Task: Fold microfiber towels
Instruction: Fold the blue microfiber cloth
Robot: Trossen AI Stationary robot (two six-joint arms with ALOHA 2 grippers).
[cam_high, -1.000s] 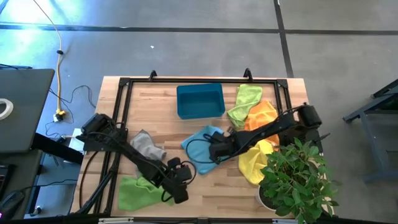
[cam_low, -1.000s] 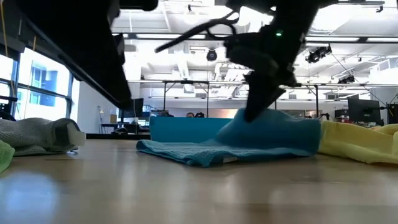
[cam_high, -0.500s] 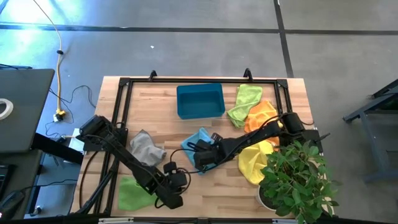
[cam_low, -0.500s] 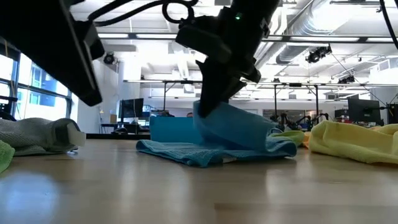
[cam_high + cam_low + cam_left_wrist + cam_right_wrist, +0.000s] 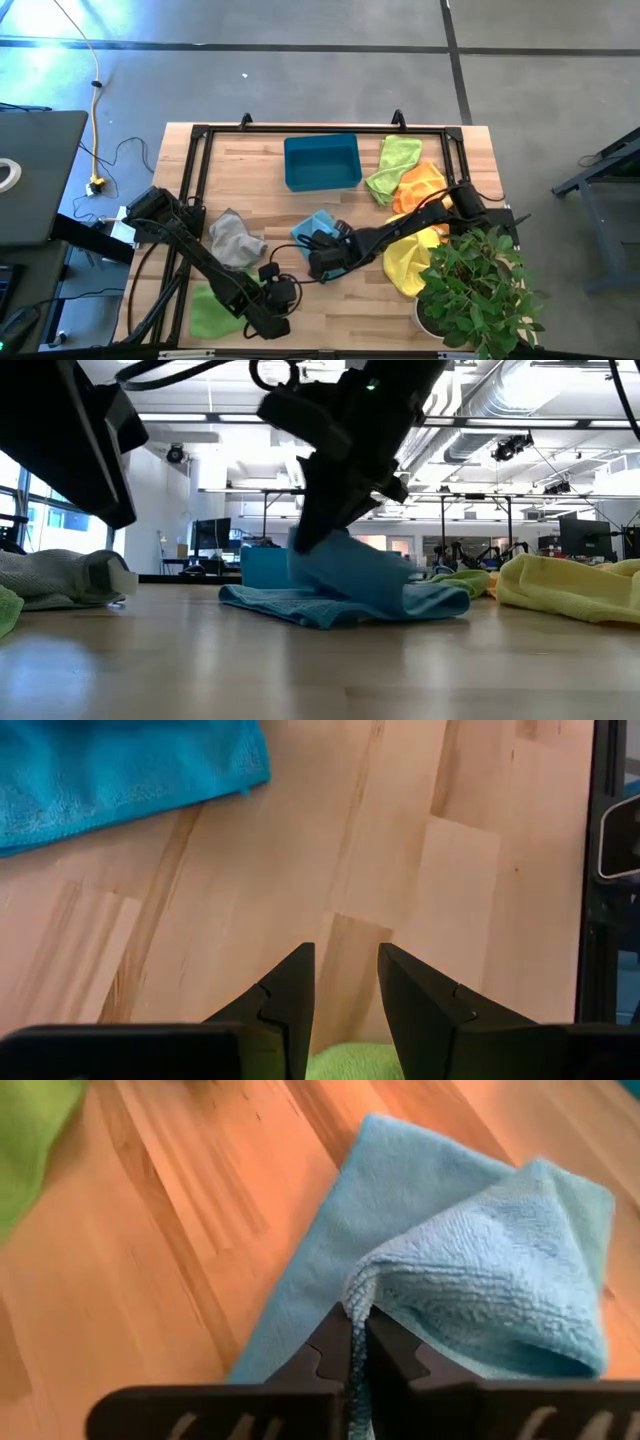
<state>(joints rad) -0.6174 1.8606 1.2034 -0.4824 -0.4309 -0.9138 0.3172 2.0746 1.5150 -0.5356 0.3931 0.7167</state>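
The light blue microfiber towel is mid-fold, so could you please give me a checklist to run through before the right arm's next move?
1. Right gripper jaws shut on the light blue microfiber towel: ok.
2. Lifted edge carried over the flat part: ok.
3. Edges aligned: cannot tell.
4. Left gripper clear of the fold, over bare wooden table: ok.
5. Left jaws empty: ok.
6. Rigid teal plastic bin apart from the towel: ok.
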